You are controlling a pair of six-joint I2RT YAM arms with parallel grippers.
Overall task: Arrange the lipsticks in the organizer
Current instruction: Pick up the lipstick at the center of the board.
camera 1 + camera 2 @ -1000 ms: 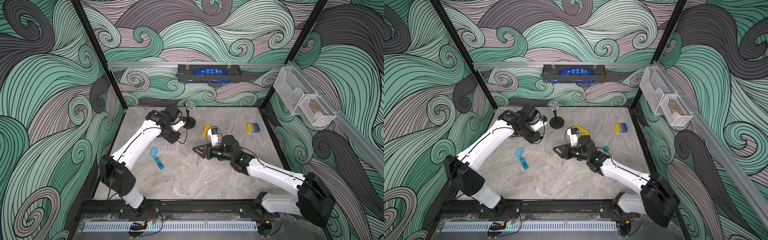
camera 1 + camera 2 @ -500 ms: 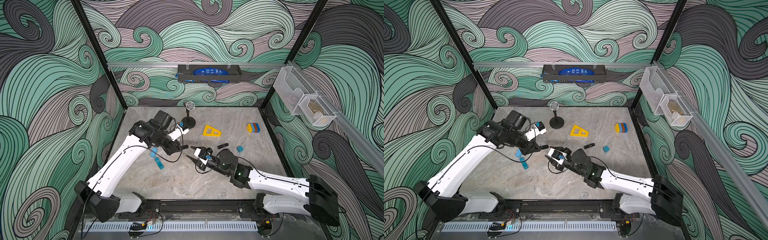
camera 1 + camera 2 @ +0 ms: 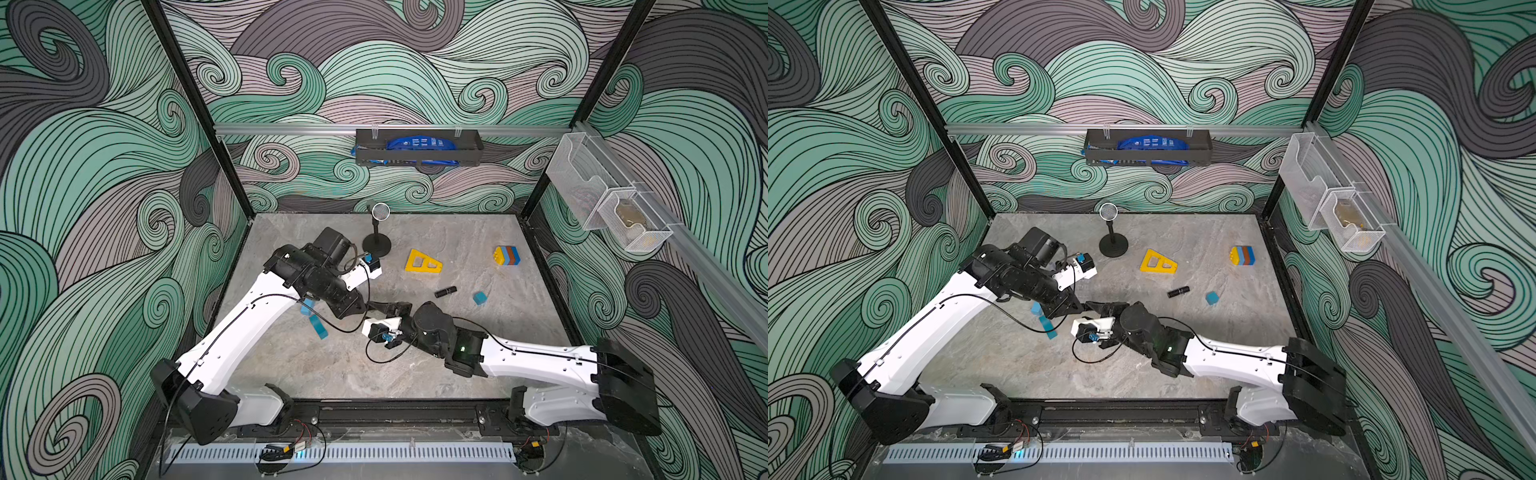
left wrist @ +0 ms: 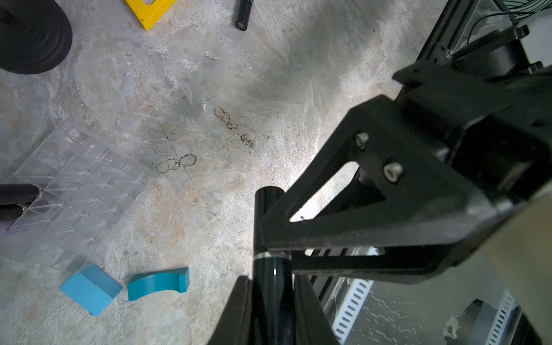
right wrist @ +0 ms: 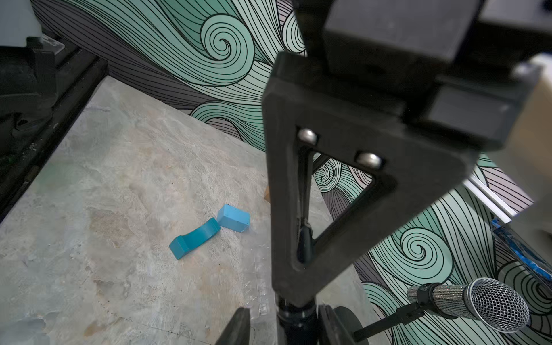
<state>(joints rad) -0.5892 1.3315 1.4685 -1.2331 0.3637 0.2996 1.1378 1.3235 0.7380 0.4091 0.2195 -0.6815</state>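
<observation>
My left gripper (image 4: 273, 298) is shut on the lower half of a black lipstick (image 4: 270, 268) with a thin silver seam. My right gripper (image 5: 283, 328) meets it from the opposite side; its jaws straddle the same lipstick's (image 5: 295, 321) other end, open, with a gap on one side. In both top views the two grippers, left (image 3: 361, 305) and right (image 3: 384, 308), are tip to tip over the table's middle. The clear organizer (image 4: 74, 185) lies beside them with black lipstick tubes (image 4: 18, 192) in its cells. Another lipstick (image 3: 445, 292) lies loose on the table.
A yellow triangular frame (image 3: 423, 262), a microphone on a round stand (image 3: 377, 245) and a stack of coloured blocks (image 3: 507, 255) sit toward the back. A blue cube (image 3: 479, 298) lies right of the loose lipstick. Two blue blocks (image 4: 91, 288) (image 4: 158, 282) lie by the organizer.
My left gripper has carried its lipstick from beside the microphone stand to the table's middle. My right gripper has turned to meet it, and its jaws have narrowed.
</observation>
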